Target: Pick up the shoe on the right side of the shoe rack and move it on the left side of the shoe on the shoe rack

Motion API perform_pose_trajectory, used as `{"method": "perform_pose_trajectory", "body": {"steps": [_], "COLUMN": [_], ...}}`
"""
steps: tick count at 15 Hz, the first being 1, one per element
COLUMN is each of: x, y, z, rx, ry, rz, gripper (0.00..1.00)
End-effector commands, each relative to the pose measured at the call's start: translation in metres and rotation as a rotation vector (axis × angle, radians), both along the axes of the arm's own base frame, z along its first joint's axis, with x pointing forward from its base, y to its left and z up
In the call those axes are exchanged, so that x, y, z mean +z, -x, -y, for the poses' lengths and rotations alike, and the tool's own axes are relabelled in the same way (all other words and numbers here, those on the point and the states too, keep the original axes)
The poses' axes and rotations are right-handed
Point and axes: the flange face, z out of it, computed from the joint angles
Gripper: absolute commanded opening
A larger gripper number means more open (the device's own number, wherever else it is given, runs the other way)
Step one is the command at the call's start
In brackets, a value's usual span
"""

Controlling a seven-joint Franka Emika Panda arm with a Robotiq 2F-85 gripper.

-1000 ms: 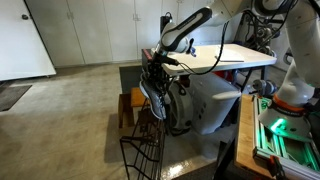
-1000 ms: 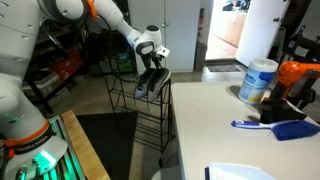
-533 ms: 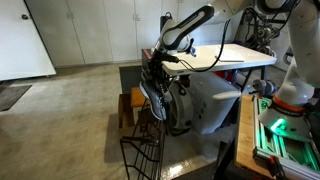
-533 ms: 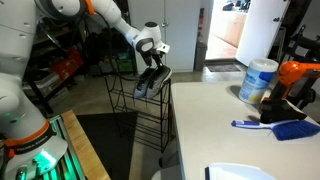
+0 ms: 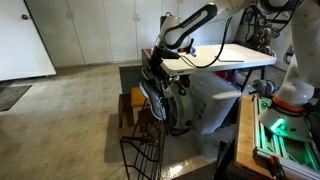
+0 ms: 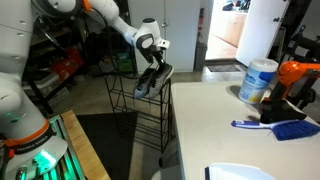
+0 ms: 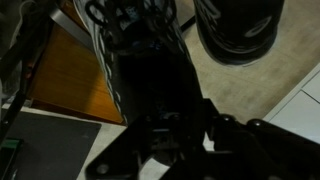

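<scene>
The black wire shoe rack stands on the floor beside a white table. My gripper sits at the rack's top tier, shut on a dark shoe that hangs heel-up from it. In the wrist view that shoe fills the middle, running between the gripper and its dark fingers. A second dark shoe lies close beside it; whether the held shoe still touches the rack cannot be told.
A small brown wooden stool stands right next to the rack. A white table with bulky white gear under it is close behind. A white counter carries a wipes tub and a blue brush.
The gripper has risen slightly with the shoe in it. The rack and the other shoe have not moved.
</scene>
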Motion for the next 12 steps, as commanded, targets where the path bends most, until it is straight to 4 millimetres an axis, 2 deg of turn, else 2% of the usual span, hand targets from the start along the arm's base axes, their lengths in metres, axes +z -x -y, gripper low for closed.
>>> {"method": "perform_pose_trajectory", "body": {"steps": [1,4,10,12], "x": [0.025,0.045,0.079,0.085], "y": [0.022,0.038,0.073,0.086], "z": [-0.010,-0.017,-0.020,-0.029], "rx": [0.032,0.049,0.023,0.032], "ry": [0.051,0.084,0.201,0.214], "rz": [0.019,0.036,0.054,0.046], "gripper": [0.06,0.06,0.06,0.06]}}
